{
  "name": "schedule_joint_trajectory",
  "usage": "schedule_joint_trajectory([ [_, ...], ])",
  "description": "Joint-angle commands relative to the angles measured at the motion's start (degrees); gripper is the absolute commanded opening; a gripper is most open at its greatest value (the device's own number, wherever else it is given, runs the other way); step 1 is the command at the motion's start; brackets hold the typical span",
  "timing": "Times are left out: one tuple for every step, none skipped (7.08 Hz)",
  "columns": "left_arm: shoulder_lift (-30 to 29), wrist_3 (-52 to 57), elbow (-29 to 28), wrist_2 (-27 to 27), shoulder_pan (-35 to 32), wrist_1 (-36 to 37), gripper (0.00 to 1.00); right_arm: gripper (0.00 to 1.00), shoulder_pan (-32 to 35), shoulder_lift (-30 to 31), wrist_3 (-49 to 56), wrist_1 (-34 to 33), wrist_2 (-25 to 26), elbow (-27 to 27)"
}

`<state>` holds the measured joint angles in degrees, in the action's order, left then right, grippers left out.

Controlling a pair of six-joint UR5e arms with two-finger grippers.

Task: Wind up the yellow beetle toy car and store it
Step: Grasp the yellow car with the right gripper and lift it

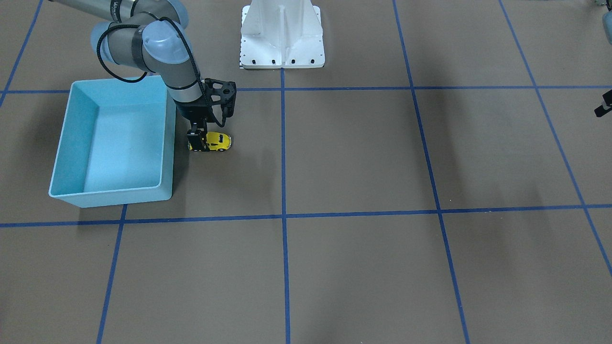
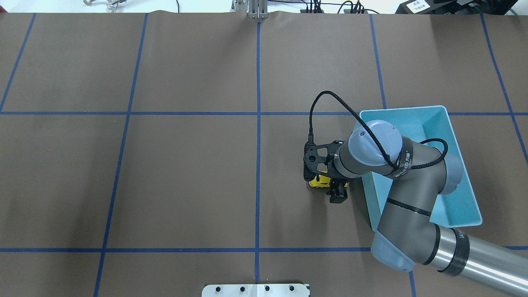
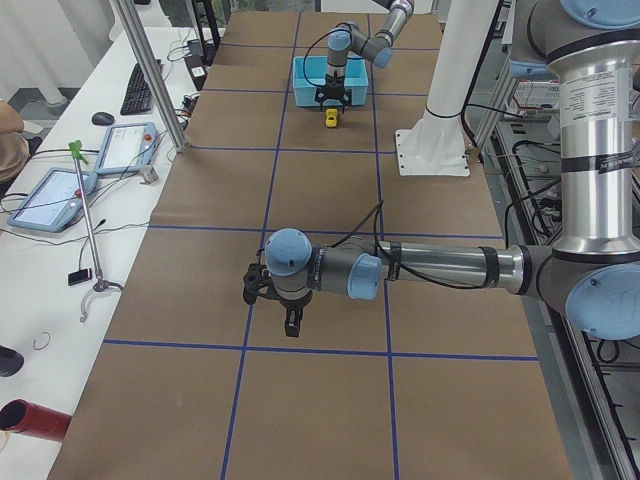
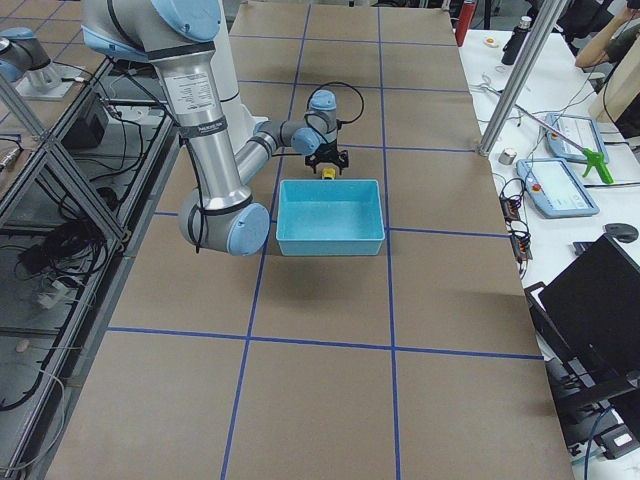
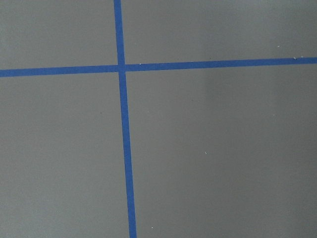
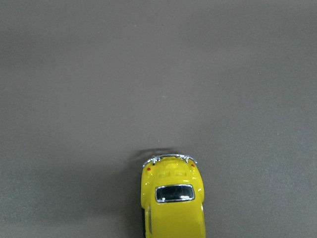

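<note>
**Front-facing view.** The right claw (image 1: 198, 142) points straight down at the brown matte surface (image 1: 363, 157), which blue tape lines (image 1: 283, 157) divide into squares. Its black fingers straddle one end of a small glossy yellow beetle-shaped toy car (image 1: 219, 141) without squeezing it. The car appears to sit wheels-down on the surface. It is just beside the long wall of a light-blue rectangular plastic bin (image 1: 119, 198), outside it. A white robot pedestal (image 1: 282, 38) stands at top centre.

**Overhead view.** The right arm enters from the right and its elbow passes over the bin (image 2: 404, 110). The car (image 2: 321, 180) is mostly hidden under the wrist; only the end away from the bin shows. One finger (image 2: 338, 195) is visible on the robot-ward side of the car.

**Left-side view.** The left claw (image 3: 292, 322) hangs well above the surface close to a tape line, well apart from the car and bin. Spread or pressed together: cannot tell. The car (image 3: 331, 121) is tiny at the far end, in front of the bin (image 3: 320, 68).

**Right-side view.** The car (image 4: 328, 174) lies just beyond the far wall of the bin (image 4: 330, 246), under the right claw.

**Left wrist view.** Surface, with two tape lines crossing (image 5: 121, 68).

**Right wrist view.** The car (image 6: 172, 203) is at bottom centre, seen from above. Its silvery bumper and a dark window show; the lower part is cropped by the frame edge.
</note>
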<state>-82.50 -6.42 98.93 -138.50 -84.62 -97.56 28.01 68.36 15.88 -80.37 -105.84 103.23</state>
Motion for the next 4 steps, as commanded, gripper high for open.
schedule_joint_trajectory([
  [0.0,0.0,-0.5,1.8,0.1,-0.2,1.0,1.0,-0.1,-0.8,-0.1,2.0,0.2,-2.2],
  [0.1,0.2,-0.3,1.8,-0.1,-0.3,1.0,0.97,-0.2,-0.9,-0.1,2.0,0.2,-2.4],
  [0.2,0.3,-0.5,1.9,-0.1,-0.3,1.0,0.67,-0.2,-0.9,-0.2,2.0,0.3,-2.4],
  [0.2,3.1,-0.4,1.9,-0.2,-0.3,1.0,0.01,-0.6,-0.8,-0.5,2.1,0.3,-2.4],
])
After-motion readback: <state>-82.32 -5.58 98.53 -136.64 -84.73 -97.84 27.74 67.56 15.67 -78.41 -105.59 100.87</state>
